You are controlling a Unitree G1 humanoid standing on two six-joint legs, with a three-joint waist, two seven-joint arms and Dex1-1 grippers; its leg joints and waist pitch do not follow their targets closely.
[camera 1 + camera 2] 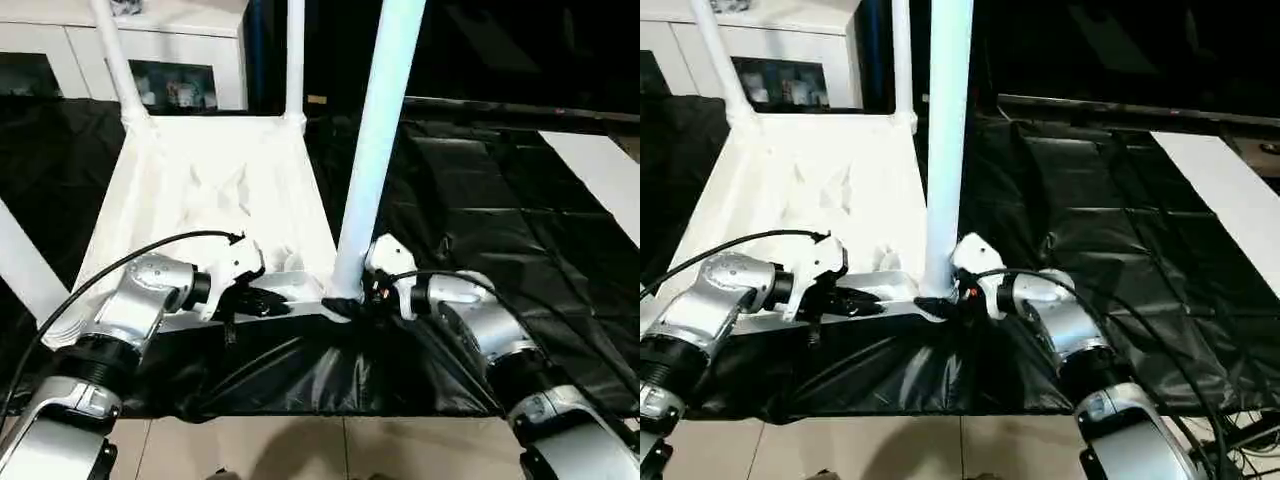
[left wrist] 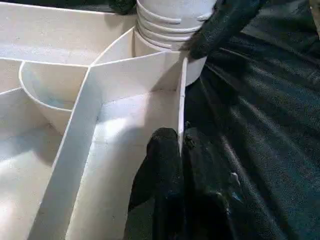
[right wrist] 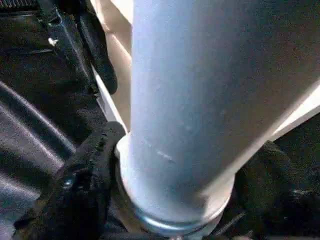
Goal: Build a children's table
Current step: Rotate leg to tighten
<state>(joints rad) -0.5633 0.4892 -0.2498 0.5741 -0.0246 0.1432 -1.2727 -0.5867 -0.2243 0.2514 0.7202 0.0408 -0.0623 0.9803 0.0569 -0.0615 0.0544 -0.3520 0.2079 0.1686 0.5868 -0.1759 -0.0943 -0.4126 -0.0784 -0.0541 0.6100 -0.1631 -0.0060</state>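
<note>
The children's table lies upside down on the black cover, its white ribbed top (image 1: 200, 190) facing up. Two legs (image 1: 115, 60) (image 1: 295, 60) stand in the far corner sockets and another leg (image 1: 25, 270) crosses the left edge. At the near right corner a tall white leg (image 1: 375, 150) stands in its socket. My right gripper (image 1: 345, 305) is around this leg's flared base (image 3: 175, 190), one black finger (image 3: 90, 165) pressed against each side. My left gripper (image 2: 179, 137) is shut on the top's thin near rim (image 2: 181, 95), just left of that corner.
The black-covered work table (image 1: 500, 210) stretches away to the right, with a white panel (image 1: 600, 170) at its far right. A white cabinet (image 1: 170, 50) stands behind the table. Tiled floor (image 1: 300, 445) lies below the near edge.
</note>
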